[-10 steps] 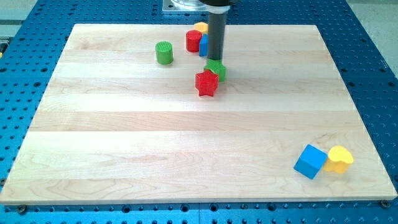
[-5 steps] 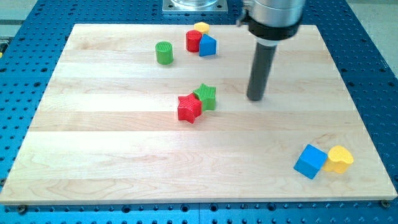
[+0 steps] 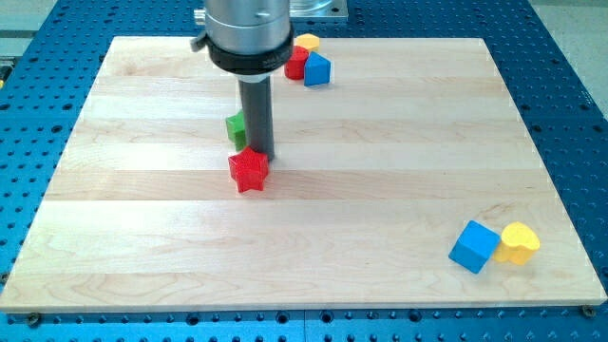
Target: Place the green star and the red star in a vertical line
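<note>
Item: my tip [image 3: 263, 155], a bare rod holding nothing, touched the red star [image 3: 249, 170] beside a half-hidden green star [image 3: 236, 127]; risk: an off-centre shove skewing their near-vertical line.

1. My tip [image 3: 262, 155] stood hemmed in, touching the red star [image 3: 249, 170], the green star [image 3: 237, 127] just beside it.
2. Open board [image 3: 142, 237] lay leftward, rightward and below.
3. A blue cube [image 3: 473, 246] and yellow block [image 3: 519, 242] obstructed the view's bottom-right corner.

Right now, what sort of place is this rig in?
Likely a robotics lab bench: a light wooden board on a blue perforated metal table, small coloured blocks like the red star block, and my tip.
</note>
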You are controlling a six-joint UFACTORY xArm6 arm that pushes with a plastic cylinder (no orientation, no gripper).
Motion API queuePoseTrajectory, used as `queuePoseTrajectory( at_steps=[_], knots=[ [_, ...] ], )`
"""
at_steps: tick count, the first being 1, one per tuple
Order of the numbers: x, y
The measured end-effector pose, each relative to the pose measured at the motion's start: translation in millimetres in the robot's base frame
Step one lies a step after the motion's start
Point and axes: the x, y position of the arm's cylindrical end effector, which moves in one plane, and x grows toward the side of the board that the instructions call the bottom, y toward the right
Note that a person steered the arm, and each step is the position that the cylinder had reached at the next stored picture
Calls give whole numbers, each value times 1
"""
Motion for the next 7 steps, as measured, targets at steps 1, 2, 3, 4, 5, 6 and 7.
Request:
queuePoseTrajectory(
  at_steps=[1,2,3,4,5,6,7],
  knots=[
    [-4,14],
    [6,65],
    [32,27],
    [32,19],
    [29,11],
    [-33,61],
    [-97,110]
  ],
)
